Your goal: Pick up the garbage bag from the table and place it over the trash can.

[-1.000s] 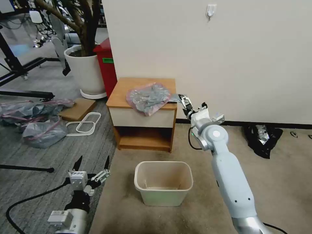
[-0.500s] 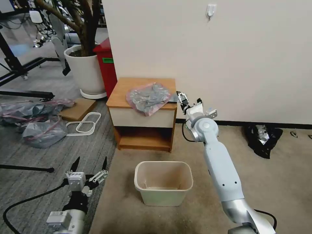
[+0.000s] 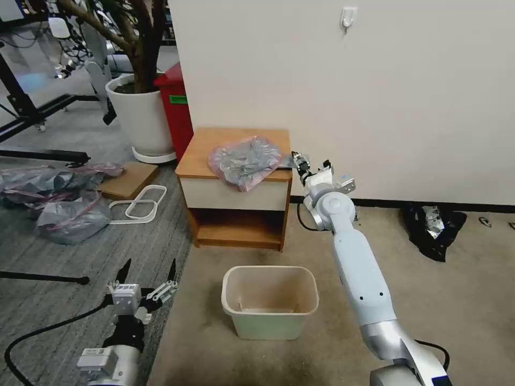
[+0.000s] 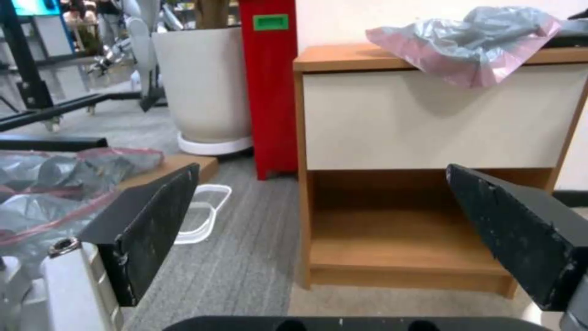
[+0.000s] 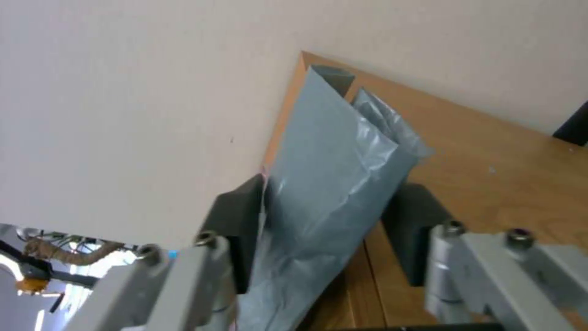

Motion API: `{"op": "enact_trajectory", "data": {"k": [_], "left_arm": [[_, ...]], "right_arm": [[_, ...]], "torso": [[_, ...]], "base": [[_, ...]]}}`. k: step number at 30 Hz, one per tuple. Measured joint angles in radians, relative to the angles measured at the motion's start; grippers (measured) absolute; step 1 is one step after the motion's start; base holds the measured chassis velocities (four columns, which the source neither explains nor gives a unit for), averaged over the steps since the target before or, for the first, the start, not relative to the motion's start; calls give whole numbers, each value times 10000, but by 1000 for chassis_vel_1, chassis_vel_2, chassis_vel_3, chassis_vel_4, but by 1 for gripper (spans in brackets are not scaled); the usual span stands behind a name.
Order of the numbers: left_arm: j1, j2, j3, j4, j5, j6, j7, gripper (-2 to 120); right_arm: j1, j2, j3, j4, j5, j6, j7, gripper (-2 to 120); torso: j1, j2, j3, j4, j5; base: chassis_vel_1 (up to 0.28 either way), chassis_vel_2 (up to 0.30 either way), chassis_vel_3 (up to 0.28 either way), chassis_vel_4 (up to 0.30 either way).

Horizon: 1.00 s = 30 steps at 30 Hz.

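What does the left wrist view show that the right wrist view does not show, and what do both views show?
The left wrist view alone shows the open left pincer held above the floor, the table's white front and lower shelf, the red bin, the white planter and the bulging bags. The right wrist view alone shows the right pincer at the table's side edge, its fingers on either side of a grey flap of the garbage bag, not yet pressed shut, with the wall beside it. Both show the wooden tabletop and the garbage bag lying on it.
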<state>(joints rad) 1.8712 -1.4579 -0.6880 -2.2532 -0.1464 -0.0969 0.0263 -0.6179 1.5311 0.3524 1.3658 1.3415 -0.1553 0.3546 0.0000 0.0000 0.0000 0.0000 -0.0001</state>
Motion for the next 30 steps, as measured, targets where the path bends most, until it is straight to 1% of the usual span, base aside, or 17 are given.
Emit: {"op": "enact_trajectory", "data": {"k": [2, 3, 4, 5, 8, 9, 11, 12, 13, 18, 24, 25, 26, 27, 28, 30], "left_arm": [[13, 2, -18, 11, 30, -26, 0, 100], [13, 2, -18, 11, 30, -26, 0, 100], [26, -2, -21, 24, 56, -50, 0, 100], [26, -2, -21, 24, 56, -50, 0, 100], [53, -35, -18, 51, 123, -107, 0, 100], [53, -35, -18, 51, 123, -107, 0, 100], [62, -46, -7, 63, 157, -131, 0, 100], [62, -46, -7, 63, 157, -131, 0, 100], [68, -53, -4, 71, 169, -143, 0, 100], [96, -75, -10, 76, 185, -183, 0, 100], [69, -65, -16, 102, 186, -204, 0, 100], [69, -65, -16, 102, 186, -204, 0, 100], [43, -67, 3, 130, 186, -208, 0, 100], [7, -72, 40, 160, 186, -216, -1, 100], [7, -72, 40, 160, 186, -216, -1, 100], [-23, -69, 51, 162, 186, -223, 0, 100]], "right_arm": [[6, 17, 0, -25, -56, 24, -15, 34], [6, 17, 0, -25, -56, 24, -15, 34], [1, 20, 0, -25, -102, 40, -37, 28], [1, 20, 0, -25, -102, 40, -37, 28], [-45, 11, -25, -34, -244, 123, -129, 13], [-45, 11, -25, -34, -244, 123, -129, 13], [-67, -15, -50, -35, -319, 186, -195, 3], [-67, -15, -50, -35, -319, 186, -195, 3], [-87, -48, -58, -31, -358, 214, -232, 0], [-272, -241, -116, 215, -403, 256, -259, 0], [-1002, -759, -373, 1223, -405, 235, -219, 0], [-1002, -759, -373, 1223, -405, 235, -219, 0], [-1344, -949, -440, 1778, -400, 206, -128, 0], [-2029, -1194, -487, 2907, -387, 125, 71, 0], [-2029, -1194, -487, 2907, -387, 125, 71, 0], [-2817, -1379, -495, 3995, -378, 50, 223, 0]], "torso": [[0, 0, 0, 0, 1], [0, 0, 0, 0, 1], [0, 0, 0, 0, 0], [0, 0, 0, 0, 0], [0, 0, 0, 0, 1], [0, 0, 0, 0, 1], [0, 0, 0, 1, 1], [0, 0, 0, 1, 1], [0, 0, 0, 1, 1], [0, 0, 0, 0, 1], [0, 0, 0, -2, 3], [0, 0, 0, -2, 3], [0, 0, 0, 0, 3], [0, 0, 0, -1, 3], [0, 0, 0, -1, 3], [0, 0, -1, 2, -1]], "base": [[0, 0, 0, 0], [0, 0, 0, 0], [0, 0, 0, 0], [0, 0, 0, 0], [0, 0, 0, 0], [0, 0, 0, 0], [0, 0, 0, 0], [0, 0, 0, 0], [0, 0, 0, 0], [0, 0, 0, 0], [0, 0, 0, 0], [0, 0, 0, 0], [0, 0, 0, 0], [0, 0, 0, 0], [0, 0, 0, 0], [0, 0, 0, 0]]}}
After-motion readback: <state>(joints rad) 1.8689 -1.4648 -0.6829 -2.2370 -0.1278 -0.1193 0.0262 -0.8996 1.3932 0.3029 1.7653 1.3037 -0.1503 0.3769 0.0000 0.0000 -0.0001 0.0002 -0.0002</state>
